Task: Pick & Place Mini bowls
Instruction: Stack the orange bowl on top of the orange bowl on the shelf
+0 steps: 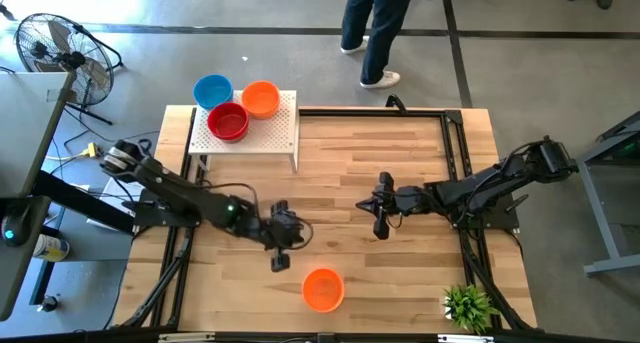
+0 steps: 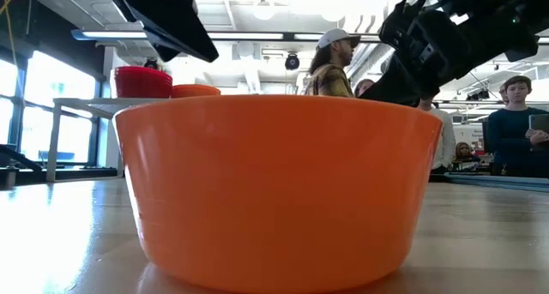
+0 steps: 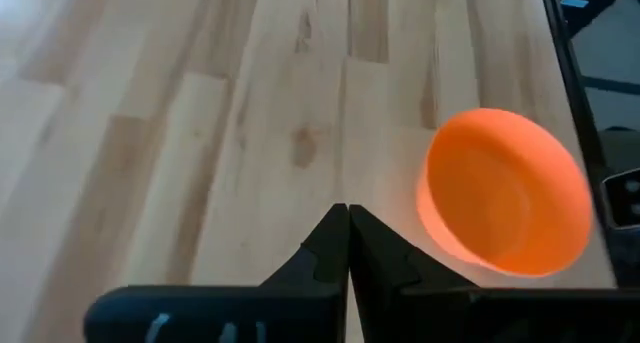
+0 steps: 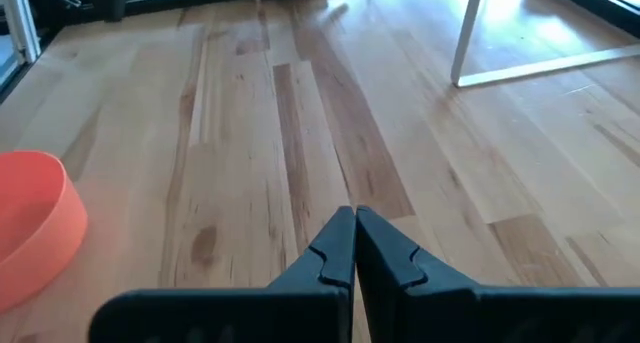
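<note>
— Pale wooden worktop ahead of us: one small glossy orange plastic bowl sits alone near its front edge, three more on the white perforated stand.

— Our left end effector hovers just beside it, fingers pressed together, holding nothing; the right end effector is likewise closed and empty, farther off.

— We should open the left fingers first, straddle the rim, then close.

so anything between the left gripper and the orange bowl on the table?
Nothing visible. The left gripper, shut and empty, sits just beside the orange bowl, with only bare table between them. The right gripper is off to the other side, clear of that path.
</note>
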Controlling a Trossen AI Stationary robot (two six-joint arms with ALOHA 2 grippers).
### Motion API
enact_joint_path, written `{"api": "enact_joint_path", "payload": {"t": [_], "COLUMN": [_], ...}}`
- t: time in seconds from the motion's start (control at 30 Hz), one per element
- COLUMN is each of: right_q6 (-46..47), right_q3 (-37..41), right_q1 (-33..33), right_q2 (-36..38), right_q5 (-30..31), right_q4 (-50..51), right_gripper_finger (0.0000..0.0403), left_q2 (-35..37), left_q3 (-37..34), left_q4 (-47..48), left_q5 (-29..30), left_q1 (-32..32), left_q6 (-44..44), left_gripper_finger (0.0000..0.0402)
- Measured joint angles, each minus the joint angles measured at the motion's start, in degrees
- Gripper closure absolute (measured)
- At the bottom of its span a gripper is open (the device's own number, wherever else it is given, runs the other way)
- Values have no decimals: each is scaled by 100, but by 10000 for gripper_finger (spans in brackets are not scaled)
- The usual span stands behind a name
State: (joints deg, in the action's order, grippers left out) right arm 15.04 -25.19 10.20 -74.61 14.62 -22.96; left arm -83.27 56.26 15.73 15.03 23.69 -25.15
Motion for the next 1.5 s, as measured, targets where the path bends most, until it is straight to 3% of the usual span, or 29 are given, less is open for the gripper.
{"api": "enact_joint_path", "payload": {"t": [0.17, 0.33, 0.5, 0.7, 1.07, 1.17, 1.33, 1.5], "right_q6": [-86, -160, -248, -248, -217, -213, -209, -212], "right_q3": [0, -2, 0, 0, 0, 0, 0, 0], "right_q1": [0, 0, -2, -2, -2, -2, -2, -2], "right_q2": [0, 0, 0, 0, 0, 0, 0, 0], "right_q5": [-14, -16, -20, -111, -110, -110, -110, -110], "right_q4": [9, 66, 94, 89, 37, 39, 39, 59], "right_gripper_finger": [403, 403, 403, 403, 403, 403, 403, 403], "left_q2": [-664, -1358, -2026, -2394, -2753, -2771, -2769, -2412], "left_q3": [643, 1483, 2126, 2261, 2259, 2257, 2257, 2255], "left_q4": [629, 1323, 1471, 1417, 1407, 1435, 1598, 2642], "left_q5": [-46, -146, -677, -934, -1194, -1222, -999, -580], "left_q1": [200, 391, 370, 327, 332, 332, 288, 49], "left_q6": [-700, -1110, -1304, -1553, -2034, -2039, -1988, -1964], "left_gripper_finger": [376, 313, 256, 243, 254, 288, 380, 391]}}
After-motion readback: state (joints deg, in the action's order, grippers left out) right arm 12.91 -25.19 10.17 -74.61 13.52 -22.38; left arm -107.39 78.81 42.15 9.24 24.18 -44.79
